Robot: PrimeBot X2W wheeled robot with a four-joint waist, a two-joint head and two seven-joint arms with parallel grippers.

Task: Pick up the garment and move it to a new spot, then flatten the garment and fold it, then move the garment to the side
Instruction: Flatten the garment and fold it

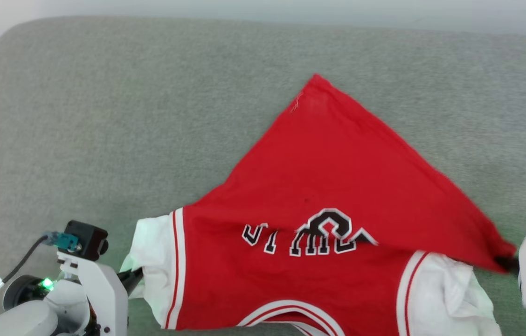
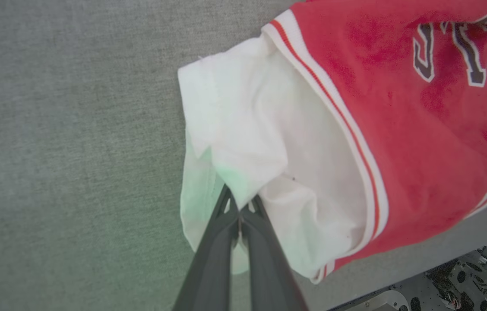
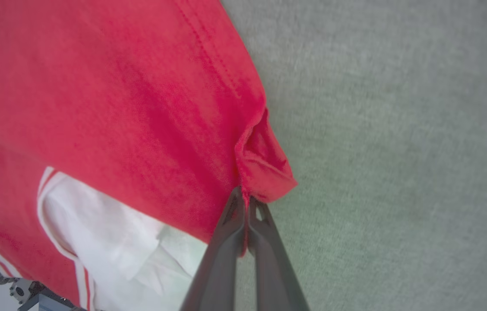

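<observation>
The garment, a red jersey with white sleeves and black lettering, is spread over the grey-green cushioned surface, one red corner pointing to the far side. My left gripper is shut on the white sleeve at the lower left; its fingers pinch the sleeve's edge. At the right edge my right gripper is shut on a red hem corner, fingers pressed together on the cloth. The other white sleeve lies crumpled under that red flap. The lettering is partly folded over.
The cushioned surface extends far to the left and back, ending at a pale wall. Part of my metal base shows beyond the cushion's near edge.
</observation>
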